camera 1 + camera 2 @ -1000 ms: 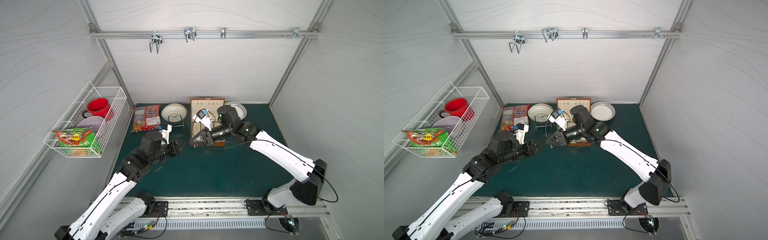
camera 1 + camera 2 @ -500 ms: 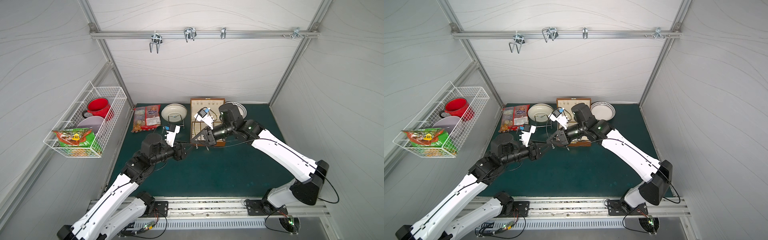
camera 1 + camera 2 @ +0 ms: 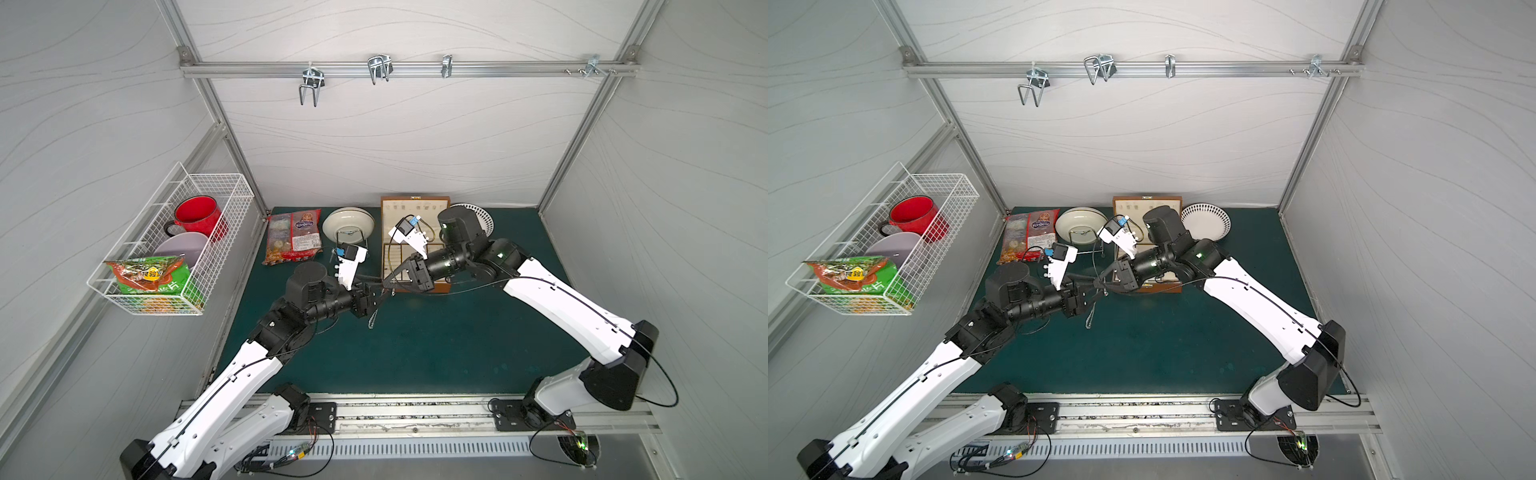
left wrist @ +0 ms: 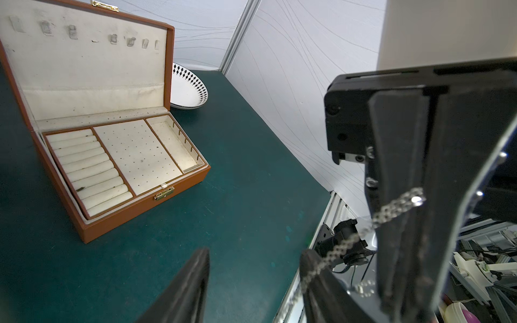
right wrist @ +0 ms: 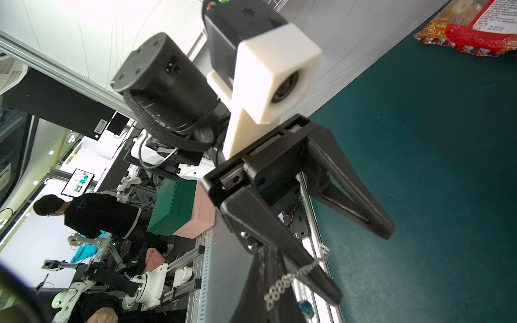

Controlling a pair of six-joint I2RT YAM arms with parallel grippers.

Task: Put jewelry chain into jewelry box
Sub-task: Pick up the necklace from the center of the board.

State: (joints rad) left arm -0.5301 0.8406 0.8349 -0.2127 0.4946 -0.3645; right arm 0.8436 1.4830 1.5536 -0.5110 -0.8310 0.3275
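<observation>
Left wrist view, entries in order. Jewelry chain [image 4: 391,211]: thin silver links, pinched in the clenched jaws of the right gripper [image 3: 390,284] and running from there across one finger [image 4: 321,288] of the left gripper [image 4: 255,253], whose jaws stand apart and clamp nothing. Free end [image 3: 371,325]: in a top view it hangs nearly plumb below the two meeting jaws, long axis upright; whether it touches the table [image 4: 251,167] cannot be told. Jewelry box [image 4: 126,215]: open, lid upright, cream compartments bare, standing just beyond the chain and to the robot's right. Nearer arm: the right, its wrist above the box. Judged requirement: the chain travels back toward that arm and is lowered end-first into a compartment.
</observation>
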